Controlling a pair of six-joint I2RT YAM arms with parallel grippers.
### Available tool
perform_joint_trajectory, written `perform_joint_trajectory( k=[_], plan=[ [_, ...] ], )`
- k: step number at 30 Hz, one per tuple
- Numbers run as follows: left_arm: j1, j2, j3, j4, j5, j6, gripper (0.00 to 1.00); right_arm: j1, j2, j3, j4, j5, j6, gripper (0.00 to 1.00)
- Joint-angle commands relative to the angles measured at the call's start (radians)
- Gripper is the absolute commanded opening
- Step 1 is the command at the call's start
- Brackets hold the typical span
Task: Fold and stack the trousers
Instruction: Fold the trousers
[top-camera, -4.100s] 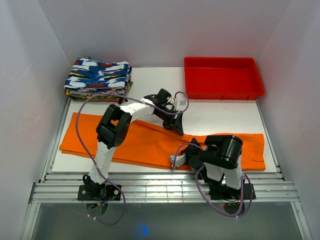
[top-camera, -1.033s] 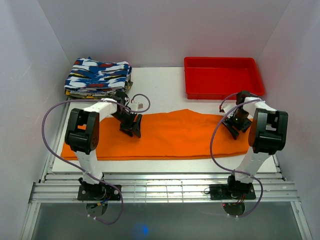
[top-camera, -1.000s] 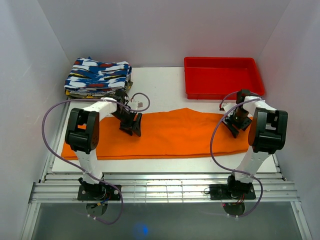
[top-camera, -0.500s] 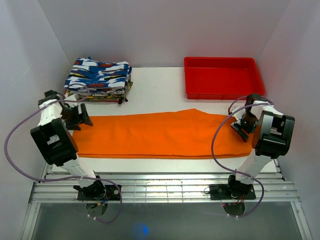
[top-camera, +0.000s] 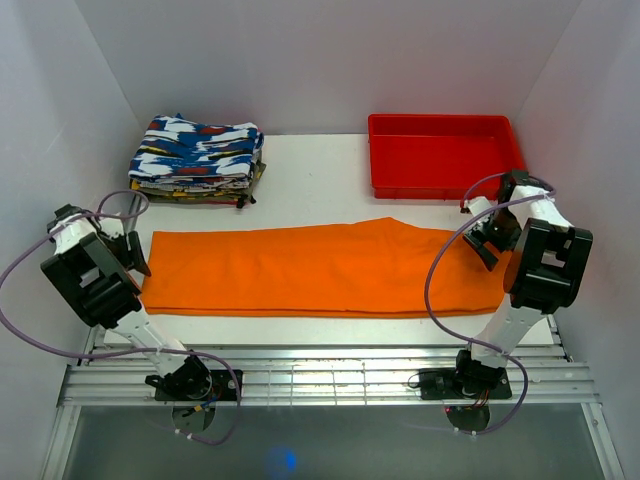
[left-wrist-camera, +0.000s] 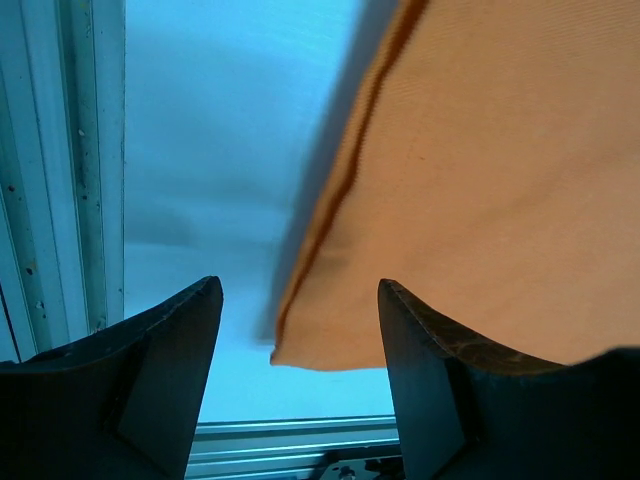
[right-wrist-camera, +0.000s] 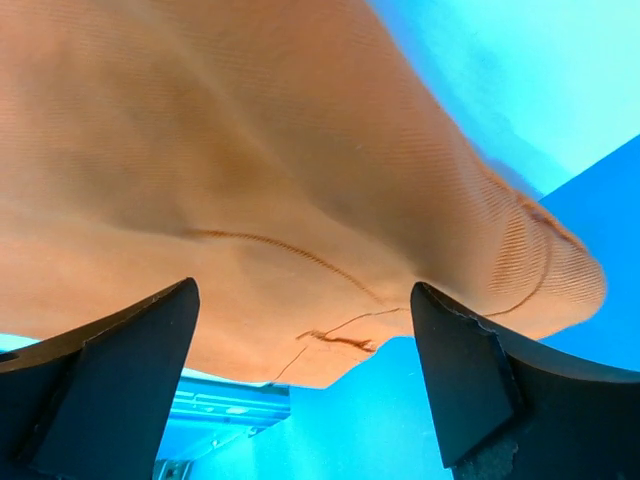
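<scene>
Trousers (top-camera: 320, 268) spread flat — right end partly behind right arm (top-camera: 545, 262); left gripper (left-wrist-camera: 297, 290), right gripper (right-wrist-camera: 302, 288) both agape, empty.

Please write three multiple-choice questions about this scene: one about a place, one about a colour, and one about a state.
1. Where is the red tray?
A. at the far right of the table
B. at the near left
C. on top of the folded clothes

2. What colour are the trousers?
A. blue
B. orange
C. white

3. How do the jaws of the left gripper stand?
A. shut on the cloth
B. shut on nothing
C. apart, gripping nothing

Answers:
1 A: the top view shows it in the far right corner.
2 B: the cloth is plain orange.
3 C: the wrist view shows a wide gap, with the cloth corner lying free.
</scene>
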Motion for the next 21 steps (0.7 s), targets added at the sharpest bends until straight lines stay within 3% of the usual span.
perform_joint_trajectory(
  k=[1,5,12,19,21],
  plan=[
    [0.009,0.039,-0.015,0.049,-0.043,0.01,0.74,-0.005,-0.038,0.032,-0.103,-0.034,0.007,0.92],
    [0.009,0.082,-0.045,0.08,-0.023,0.007,0.69,-0.005,-0.076,0.037,-0.133,-0.016,0.0,0.92],
    [0.009,0.053,-0.157,0.072,0.076,0.016,0.52,-0.006,-0.093,-0.052,-0.16,0.009,-0.011,0.92],
    [0.01,0.028,-0.148,0.037,0.165,-0.036,0.28,-0.006,-0.075,-0.032,-0.188,-0.016,0.013,0.92],
    [0.012,0.033,-0.104,0.011,0.173,-0.03,0.13,-0.005,-0.067,-0.006,-0.203,-0.022,0.015,0.92]
  ],
)
